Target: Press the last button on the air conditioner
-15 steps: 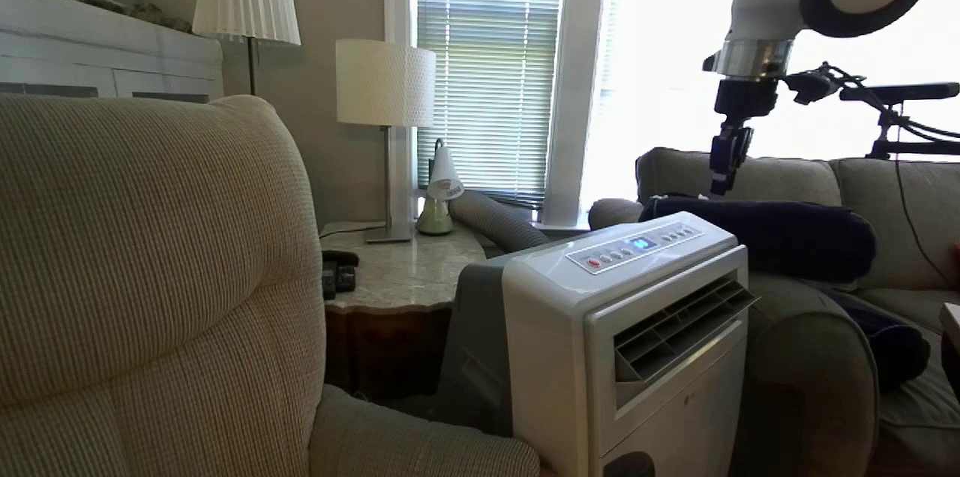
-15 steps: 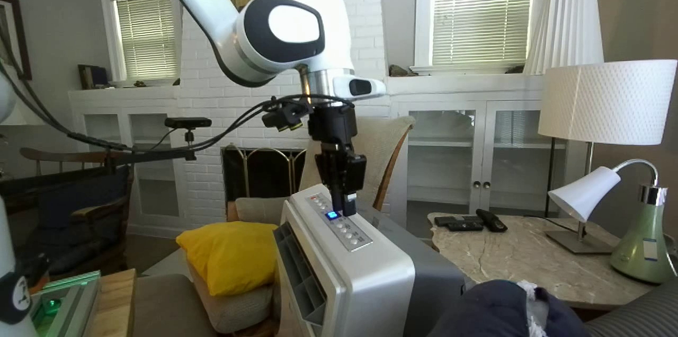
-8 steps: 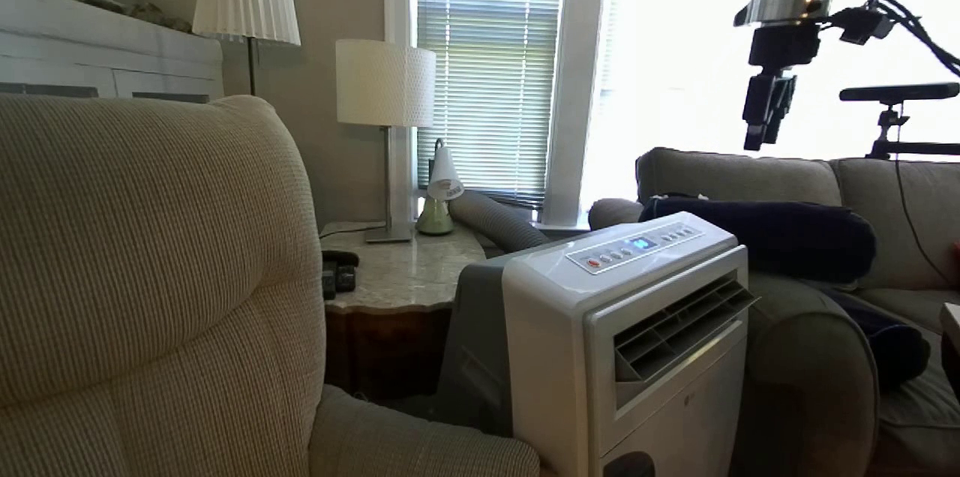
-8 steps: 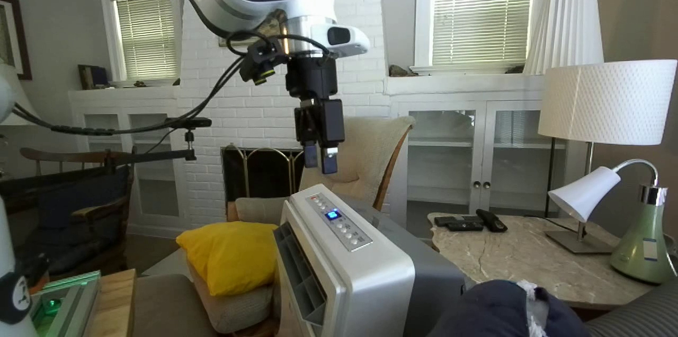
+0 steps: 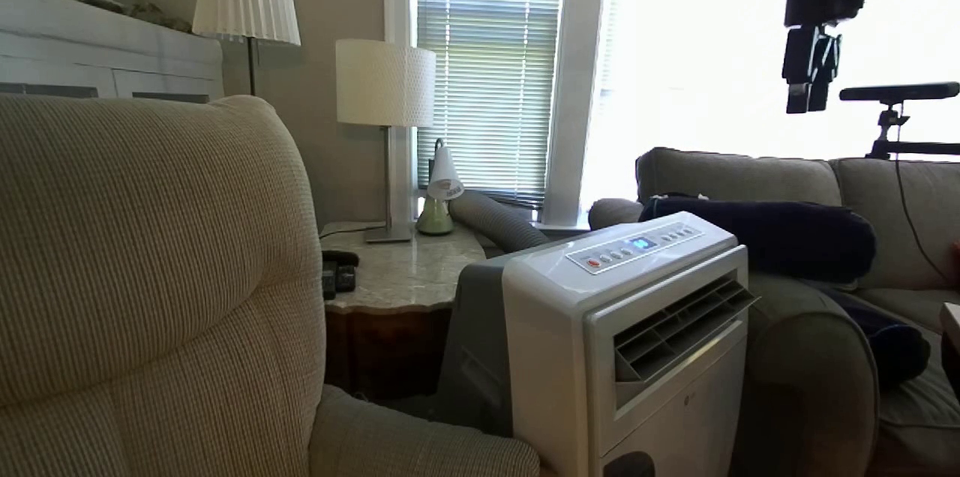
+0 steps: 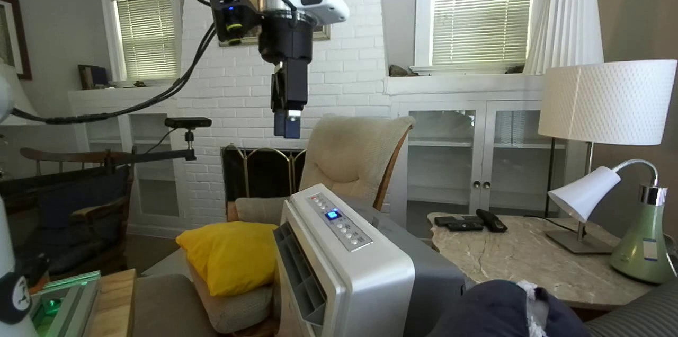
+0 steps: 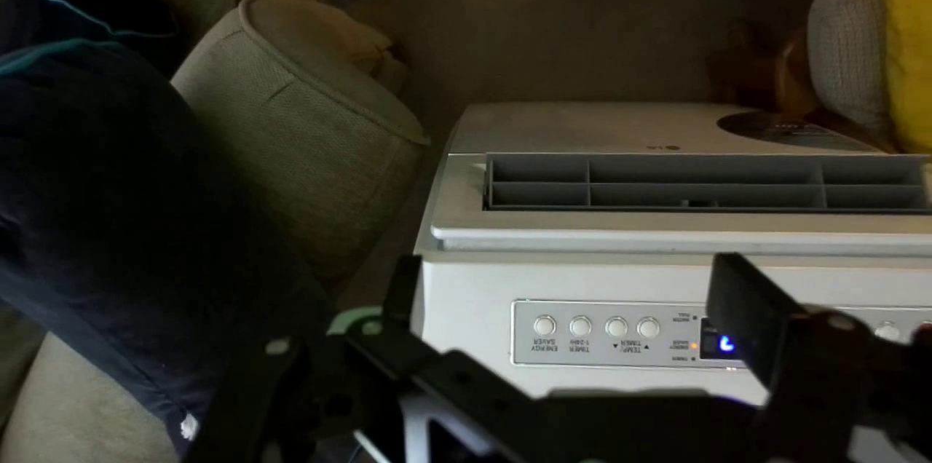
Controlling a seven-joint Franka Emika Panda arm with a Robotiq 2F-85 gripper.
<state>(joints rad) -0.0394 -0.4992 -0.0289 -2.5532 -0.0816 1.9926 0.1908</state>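
Note:
The air conditioner [image 5: 675,402] is a white box with a dark slatted vent, upright in both exterior views. Along its top runs a control panel [image 6: 339,223] with a blue-lit display. In the wrist view the panel lettering is upside down; the end button [image 7: 545,325], marked energy saver, is uncovered, and an orange light glows near the display. High above the unit, touching nothing, my gripper [image 6: 287,125] points down. Its black fingers [image 7: 757,317] stand wide apart with nothing between them; one covers part of the display in the wrist view.
A striped armchair [image 5: 150,274] and a sofa [image 5: 795,357] flank the unit. Dark blue cushions [image 7: 145,194] lie on the sofa side. A yellow pillow [image 6: 233,257] sits beside the vent face. Behind are a marble-topped table [image 6: 508,247], lamps and a ribbed hose [image 5: 502,222].
My gripper has risen from low over the panel and drawn back, up and left in an exterior view. Its fingers, closer together before, have spread. The air conditioner has not moved.

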